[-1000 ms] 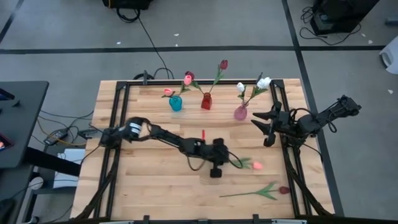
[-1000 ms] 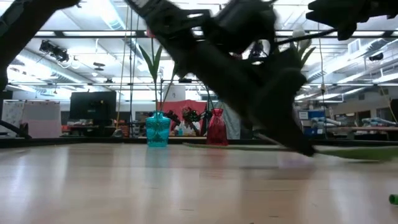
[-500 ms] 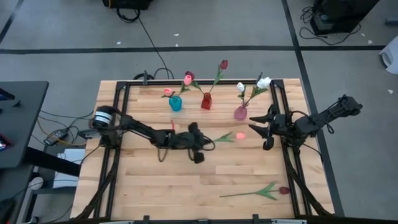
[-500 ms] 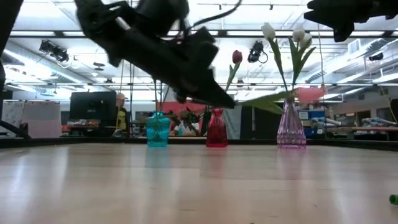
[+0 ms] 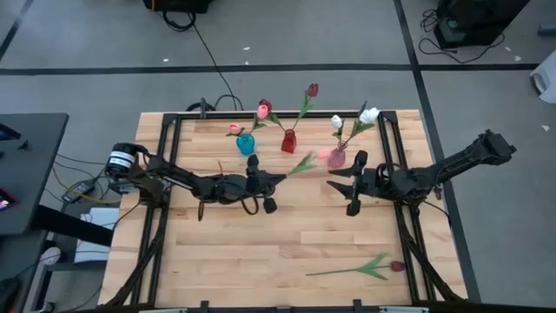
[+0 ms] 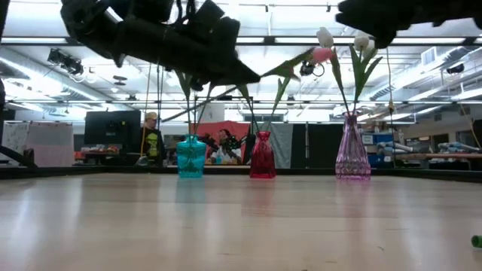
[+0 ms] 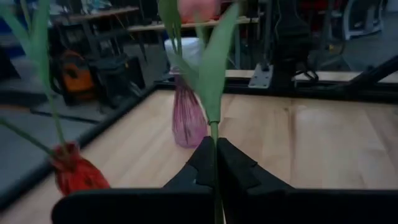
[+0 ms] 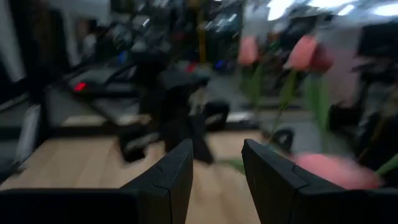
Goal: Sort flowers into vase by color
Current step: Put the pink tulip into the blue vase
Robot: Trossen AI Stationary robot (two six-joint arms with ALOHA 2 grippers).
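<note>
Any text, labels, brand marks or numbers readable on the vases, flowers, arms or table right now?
None can be read.
The teal vase, red vase and pink vase carry no visible lettering.
The table shows bare wood.
Boards and screens in the room behind are too small and blurred to read.

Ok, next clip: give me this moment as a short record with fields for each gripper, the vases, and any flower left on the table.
left gripper: shut on pink tulip, held in the air near the pink vase
right gripper: open, empty, facing the left one
vases: teal vase, red vase, pink vase along the far edge
left on table: dark red tulip, near right corner
</note>
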